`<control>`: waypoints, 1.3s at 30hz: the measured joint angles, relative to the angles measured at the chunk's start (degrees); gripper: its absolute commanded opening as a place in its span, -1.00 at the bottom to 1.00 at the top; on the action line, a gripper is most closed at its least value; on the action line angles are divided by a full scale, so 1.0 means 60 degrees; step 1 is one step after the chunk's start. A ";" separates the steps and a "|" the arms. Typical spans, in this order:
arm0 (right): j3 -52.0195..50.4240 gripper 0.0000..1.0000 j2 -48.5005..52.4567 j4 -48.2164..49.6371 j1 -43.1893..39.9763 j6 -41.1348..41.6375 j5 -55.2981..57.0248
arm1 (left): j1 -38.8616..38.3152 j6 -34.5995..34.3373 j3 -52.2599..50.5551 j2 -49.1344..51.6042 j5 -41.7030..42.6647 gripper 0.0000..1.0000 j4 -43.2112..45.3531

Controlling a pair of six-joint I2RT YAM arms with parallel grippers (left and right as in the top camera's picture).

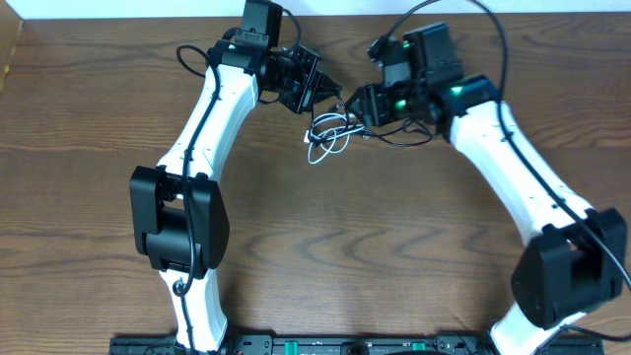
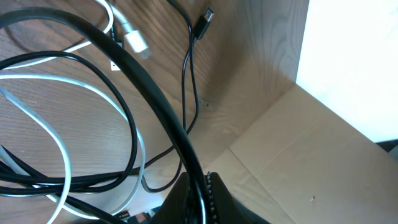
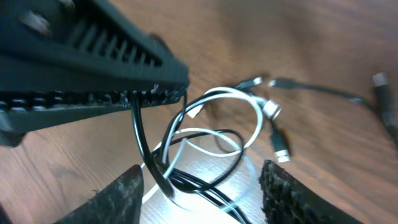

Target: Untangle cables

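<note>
Tangled cables (image 1: 328, 135) just below left tool (image 1: 334, 96) and right tool (image 1: 356, 105)

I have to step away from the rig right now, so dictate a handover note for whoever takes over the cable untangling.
Left gripper: shut on the black cable, a strand held up off the table.
Right gripper: fingers open astride the tangle, holding nothing.
The white cable and black cable loop through each other in one bunch between the grippers, far middle of the table.
Done: nothing separated yet.
Left: free the white cable from the black loops, lay both apart.
</note>
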 measured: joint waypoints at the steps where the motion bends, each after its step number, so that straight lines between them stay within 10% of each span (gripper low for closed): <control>1: 0.0000 0.09 0.0102 -0.0025 0.0080 -0.0040 -0.0029 | 0.0004 -0.0018 0.0000 0.0000 0.0000 -0.85 0.0000; 23: 0.0000 -0.29 0.0954 -0.0350 0.0401 -0.4925 -0.0637 | 0.0426 -0.0149 0.0000 0.0000 0.0178 -0.85 -0.0004; 28: 0.0000 -0.98 0.1093 0.0295 0.0401 -0.5100 -0.0656 | 0.0430 -0.0149 0.0000 0.0000 0.0182 -0.85 0.0004; 39: -0.0004 -0.98 0.0466 0.0113 -0.0914 -0.2900 -0.0852 | 0.0976 0.1679 0.0000 0.0000 -0.0546 -0.85 -0.0106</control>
